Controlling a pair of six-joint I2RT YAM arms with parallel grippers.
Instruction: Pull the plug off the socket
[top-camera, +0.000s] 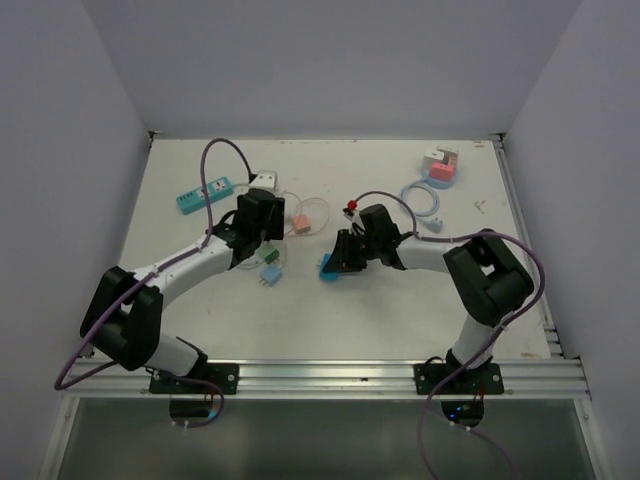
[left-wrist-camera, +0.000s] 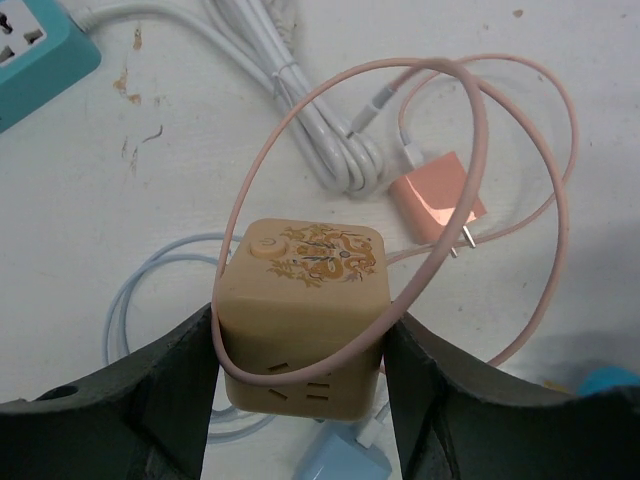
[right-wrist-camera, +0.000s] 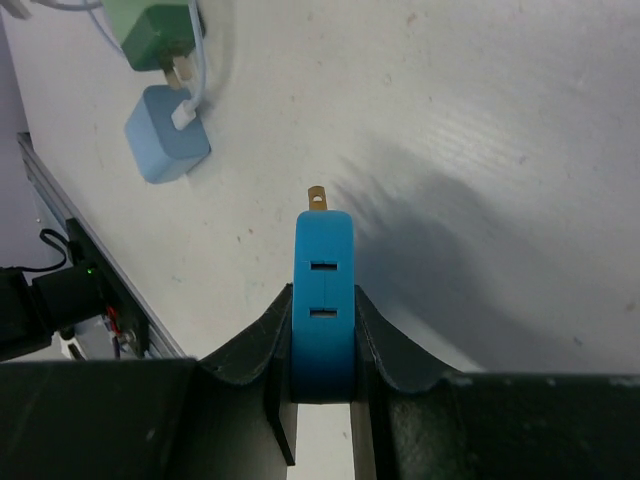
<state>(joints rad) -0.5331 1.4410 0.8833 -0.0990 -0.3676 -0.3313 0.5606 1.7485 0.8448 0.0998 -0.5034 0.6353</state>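
Since the left claw (left-wrist-camera: 300, 335) pinches the socket (left-wrist-camera: 305, 285) and the right claw (right-wrist-camera: 322, 305) pinches the plug (right-wrist-camera: 322, 250), apart, the pull looks done; next, set both on the bench (top-camera: 400, 320).

A matt white worktop (left-wrist-camera: 80, 230), scuffed and speckled, is shown. The beige cube socket (left-wrist-camera: 305, 320) is made of smooth satin plastic with a printed ornament. The blue plug (right-wrist-camera: 322, 300) is moulded in smooth plastic and tipped with a brass-coloured metal prong (right-wrist-camera: 318, 196). The pink charger (left-wrist-camera: 437, 208) is finished glossy.
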